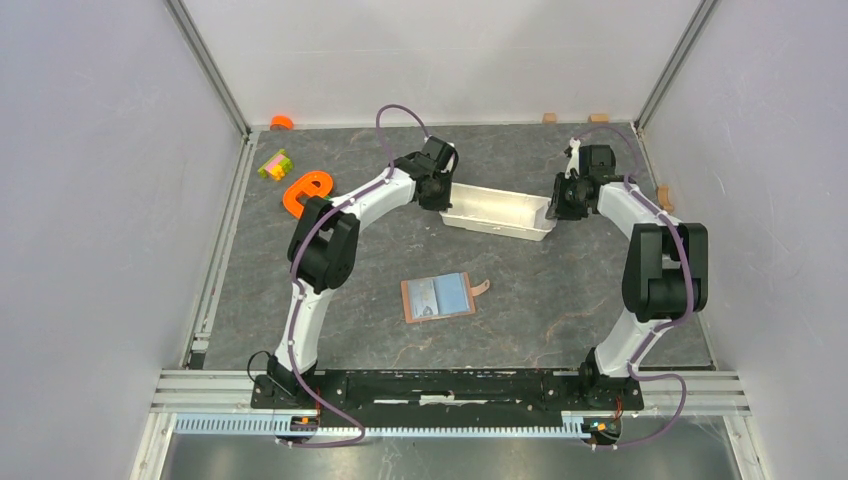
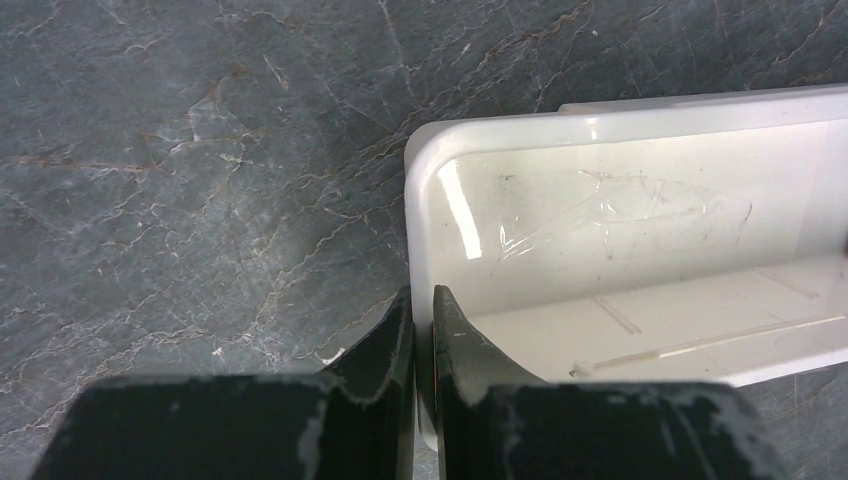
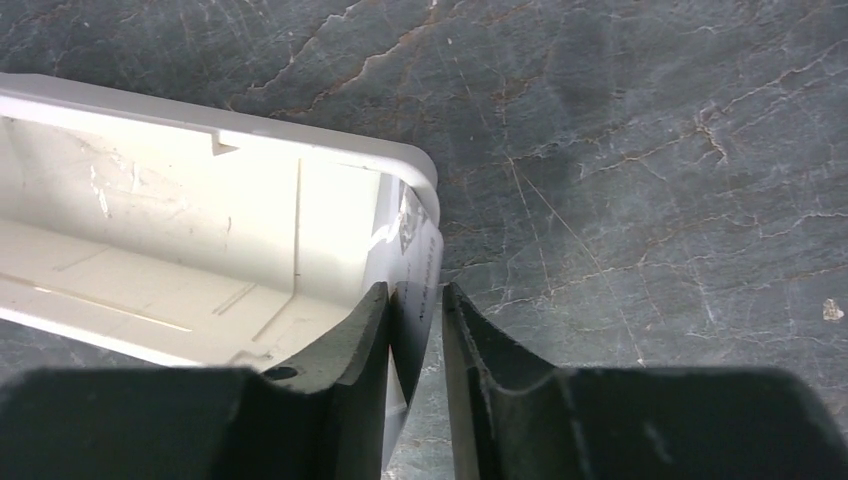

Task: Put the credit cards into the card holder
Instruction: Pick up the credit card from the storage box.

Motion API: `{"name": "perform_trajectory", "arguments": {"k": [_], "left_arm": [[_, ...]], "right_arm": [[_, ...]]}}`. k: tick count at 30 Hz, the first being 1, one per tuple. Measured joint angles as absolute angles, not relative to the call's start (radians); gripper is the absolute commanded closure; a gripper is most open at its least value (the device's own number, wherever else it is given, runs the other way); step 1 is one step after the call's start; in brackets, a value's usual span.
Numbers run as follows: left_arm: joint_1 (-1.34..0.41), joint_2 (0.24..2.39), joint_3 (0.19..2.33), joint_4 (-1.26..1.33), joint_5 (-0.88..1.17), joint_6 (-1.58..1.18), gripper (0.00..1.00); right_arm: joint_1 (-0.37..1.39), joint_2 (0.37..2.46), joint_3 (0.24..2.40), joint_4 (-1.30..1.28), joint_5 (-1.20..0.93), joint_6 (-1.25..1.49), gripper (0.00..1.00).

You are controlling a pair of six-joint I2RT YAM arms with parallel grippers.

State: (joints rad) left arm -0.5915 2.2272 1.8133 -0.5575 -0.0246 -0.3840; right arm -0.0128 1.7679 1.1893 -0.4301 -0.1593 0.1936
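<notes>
The brown card holder [image 1: 408,300] lies open on the table's middle, its snap flap [image 1: 481,288] pointing right. Pale blue-grey credit cards [image 1: 440,296] lie flat on its opened inside. Both grippers are far behind it, at the long white tray [image 1: 497,212]. My left gripper [image 1: 437,196] is shut on the tray's left end wall [image 2: 421,230], one finger inside and one outside. My right gripper [image 1: 560,205] is closing on the tray's right end wall [image 3: 420,250], with a sliver of table showing beside the outer finger. The tray's inside looks empty in the left wrist view, but the right one shows cards standing at its right end.
An orange C-shaped piece [image 1: 306,191], a small yellow-green-pink block [image 1: 274,165] and an orange bit [image 1: 282,122] lie at the back left. Small tan blocks [image 1: 598,118] sit along the back and right walls. Grey walls enclose the table.
</notes>
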Motion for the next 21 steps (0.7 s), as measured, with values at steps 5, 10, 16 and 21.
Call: {"name": "perform_trajectory", "arguments": {"k": [5,10,16,21], "left_arm": [[-0.592,2.232,1.827,-0.575,-0.025,-0.385,0.90],[-0.591,2.232,1.839,-0.598,-0.028,-0.385,0.90],[-0.591,2.233,1.845,-0.608,-0.029,-0.386,0.91],[-0.589,2.249,1.863,-0.633,-0.036,-0.386,0.86]], "right_arm": [[-0.013,1.761,1.189,-0.431,-0.178,0.193,0.77],[-0.014,1.740,1.191,-0.443,-0.181,0.192,0.86],[-0.014,1.724,1.199,-0.450,-0.194,0.194,1.00],[-0.024,1.695,1.211,-0.458,-0.190,0.189,1.00]]}}
